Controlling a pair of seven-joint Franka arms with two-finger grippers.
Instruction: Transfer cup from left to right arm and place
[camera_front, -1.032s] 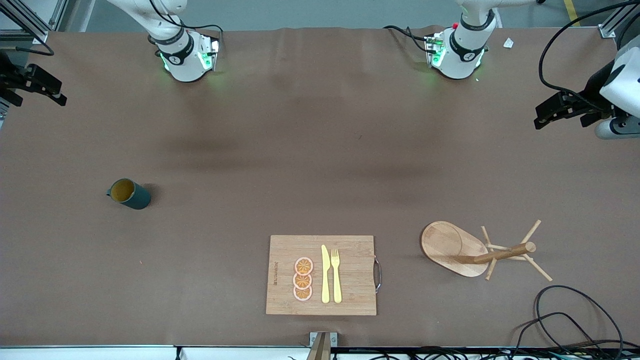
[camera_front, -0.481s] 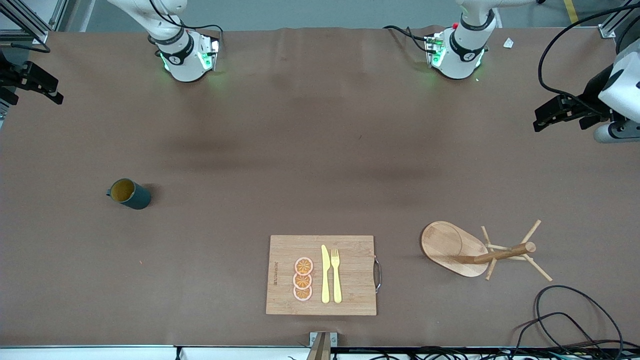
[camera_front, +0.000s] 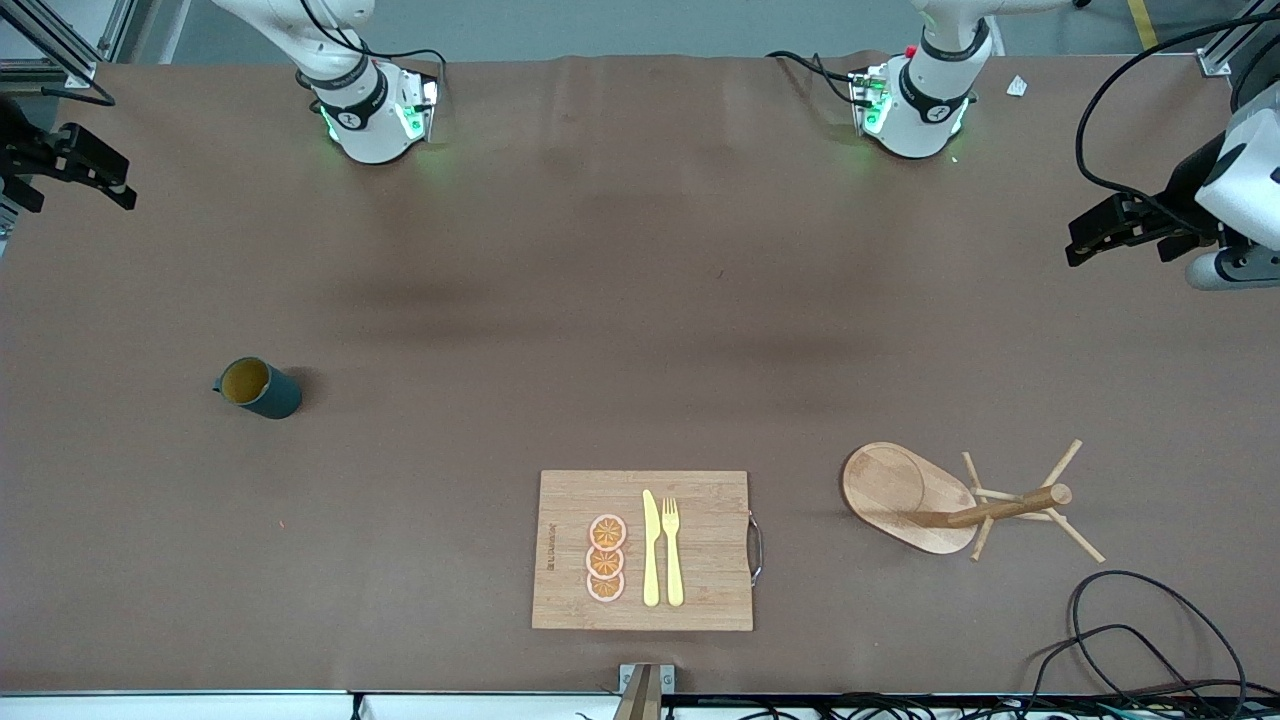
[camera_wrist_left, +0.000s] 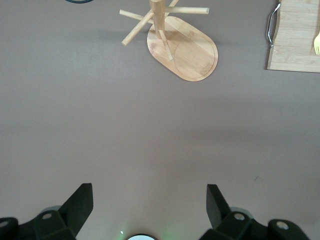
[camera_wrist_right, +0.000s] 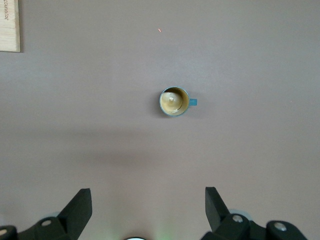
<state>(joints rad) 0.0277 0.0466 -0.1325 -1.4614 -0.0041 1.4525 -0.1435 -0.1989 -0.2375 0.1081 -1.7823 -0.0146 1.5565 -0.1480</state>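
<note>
The cup (camera_front: 258, 388), a small dark teal mug with a tan inside, stands upright on the brown table toward the right arm's end. In the right wrist view the cup (camera_wrist_right: 174, 101) shows from above, its small handle sticking out, well clear of my right gripper (camera_wrist_right: 148, 192), which is open and empty. That right gripper (camera_front: 112, 180) hangs over the table's edge at the right arm's end. My left gripper (camera_front: 1075, 240) hangs over the left arm's end, and the left wrist view shows this gripper (camera_wrist_left: 149, 187) open over bare table.
A wooden peg rack (camera_front: 950, 500) on an oval base lies toward the left arm's end. A bamboo cutting board (camera_front: 700, 590) with orange slices (camera_front: 606, 558), a yellow knife and a fork sits near the front edge. Black cables (camera_front: 1130, 640) coil at the corner by the rack.
Both grippers have only drifted slightly in place at their ends of the table. The cup has not moved.
</note>
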